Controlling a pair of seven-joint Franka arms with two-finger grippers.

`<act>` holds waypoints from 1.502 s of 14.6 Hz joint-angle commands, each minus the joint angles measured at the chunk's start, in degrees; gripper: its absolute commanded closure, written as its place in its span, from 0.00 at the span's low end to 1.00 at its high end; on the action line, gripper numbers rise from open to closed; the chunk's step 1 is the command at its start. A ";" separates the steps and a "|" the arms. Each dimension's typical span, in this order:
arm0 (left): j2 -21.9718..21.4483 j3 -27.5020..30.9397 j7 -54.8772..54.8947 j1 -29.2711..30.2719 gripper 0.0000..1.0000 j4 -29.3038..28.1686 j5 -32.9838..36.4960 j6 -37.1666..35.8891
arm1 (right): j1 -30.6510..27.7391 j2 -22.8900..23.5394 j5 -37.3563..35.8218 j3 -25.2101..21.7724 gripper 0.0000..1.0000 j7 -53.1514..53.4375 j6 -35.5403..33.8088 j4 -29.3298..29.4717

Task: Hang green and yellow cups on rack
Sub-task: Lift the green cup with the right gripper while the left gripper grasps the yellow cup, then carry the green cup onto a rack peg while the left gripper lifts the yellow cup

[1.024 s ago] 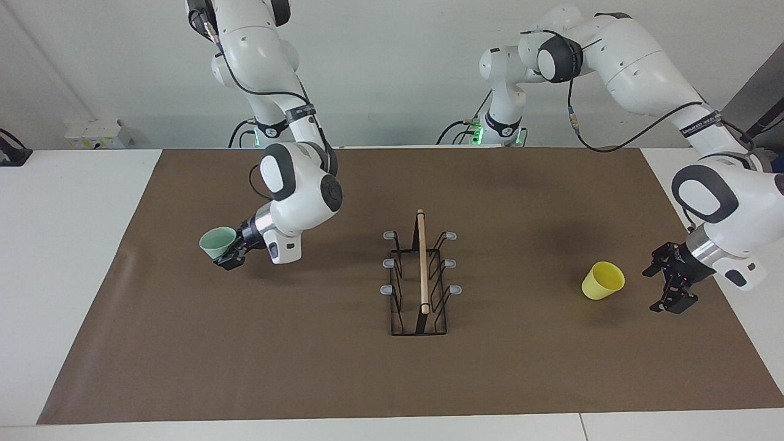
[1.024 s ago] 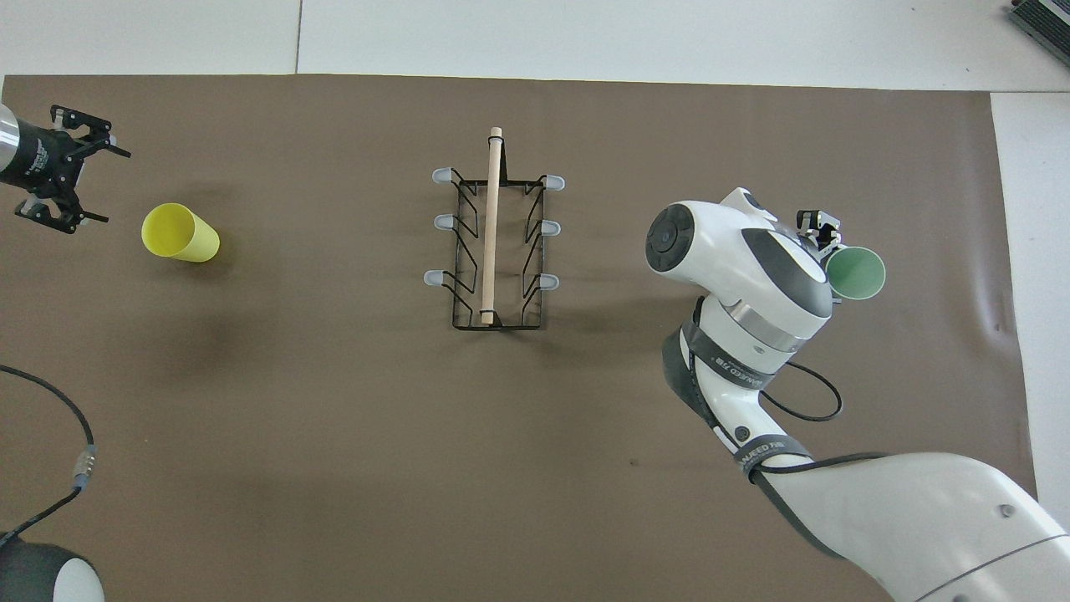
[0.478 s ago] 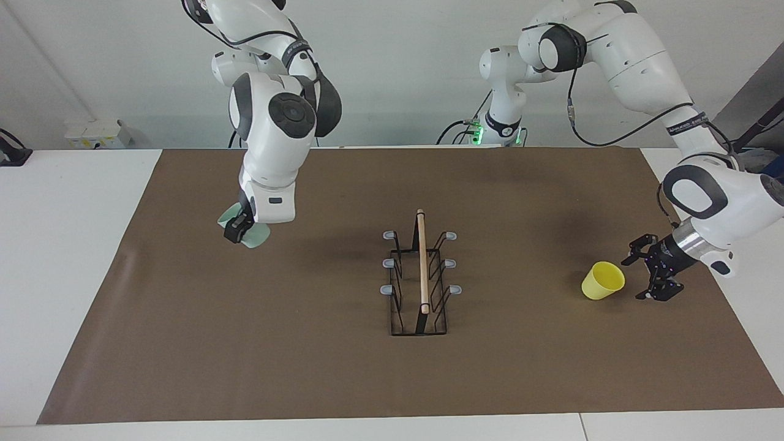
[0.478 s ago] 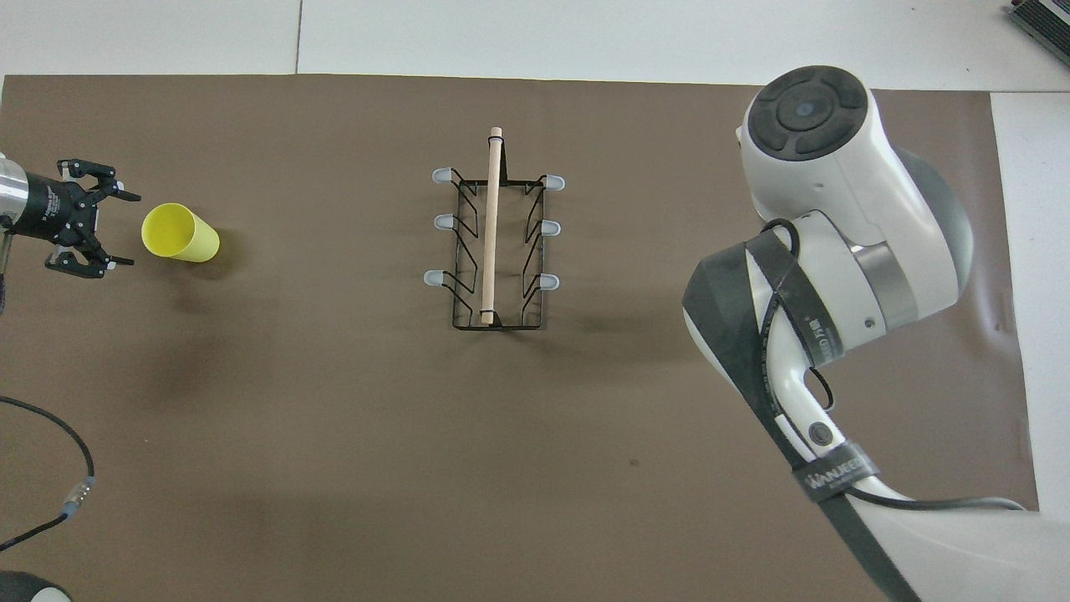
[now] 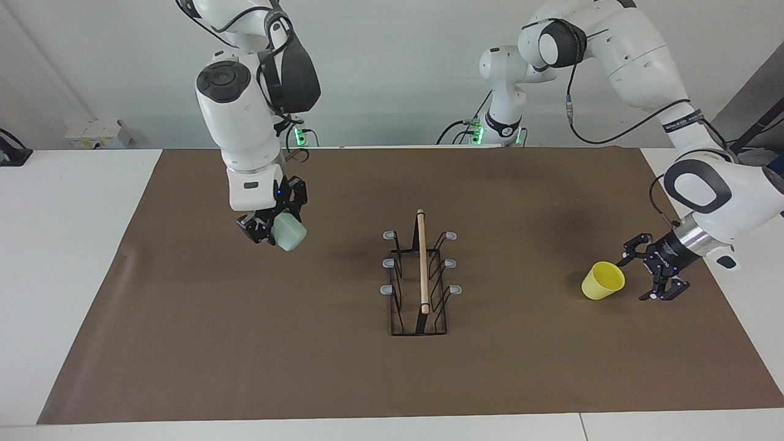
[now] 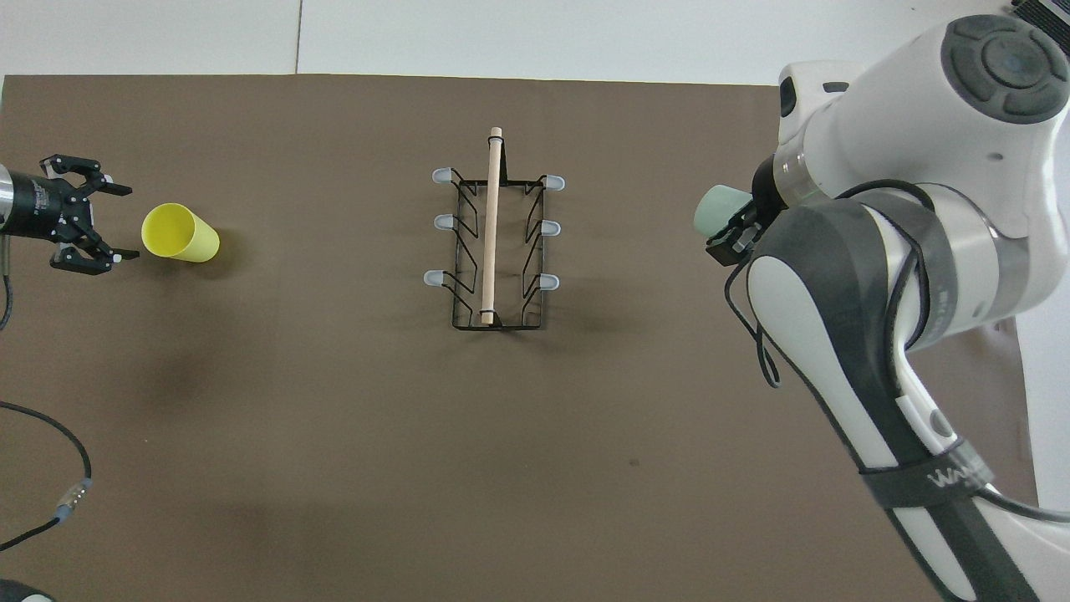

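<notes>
The pale green cup (image 5: 289, 233) (image 6: 717, 209) hangs above the mat, tilted, with my right gripper (image 5: 269, 228) (image 6: 739, 234) shut on it; it is toward the right arm's end of the table from the rack. The rack (image 5: 421, 275) (image 6: 493, 242), black wire with a wooden rod and grey-tipped pegs, stands mid-mat with nothing on its pegs. The yellow cup (image 5: 603, 281) (image 6: 180, 233) sits on the mat toward the left arm's end. My left gripper (image 5: 638, 277) (image 6: 125, 224) is open, low and just beside the yellow cup, apart from it.
A brown mat (image 5: 343, 367) covers most of the white table. A black cable (image 6: 50, 468) loops over the mat at the left arm's end, near the robots. A small white box (image 5: 98, 133) sits off the mat at the right arm's end.
My right arm has lifted and turned the green cup and carried it toward the rack. My left gripper, still open, has moved in close to the yellow cup.
</notes>
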 commanded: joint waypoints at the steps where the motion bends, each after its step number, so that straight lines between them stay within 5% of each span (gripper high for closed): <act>1: 3.86 -1.51 -0.10 5.57 0.00 3.79 -4.22 -4.88 | -1.82 -1.25 7.43 0.63 1.00 1.80 4.64 -1.81; 8: 2.48 -3.81 5.16 6.99 0.00 -3.91 -19.49 -3.14 | -1.74 -10.21 37.91 0.71 1.00 -0.91 31.25 -21.83; 13: -0.43 -3.72 10.36 5.85 0.00 -12.10 -29.54 -0.76 | 8.97 -12.68 64.87 0.72 1.00 -7.93 54.72 -30.64; 18: -1.40 -3.81 11.59 4.53 0.00 -15.00 -32.53 0.03 | 16.88 -12.77 93.87 0.72 1.00 -27.85 65.64 -32.14; 22: -1.75 -3.72 12.74 3.04 0.00 -16.85 -35.69 2.66 | 17.43 -13.03 121.04 0.72 1.00 -61.04 63.91 -32.93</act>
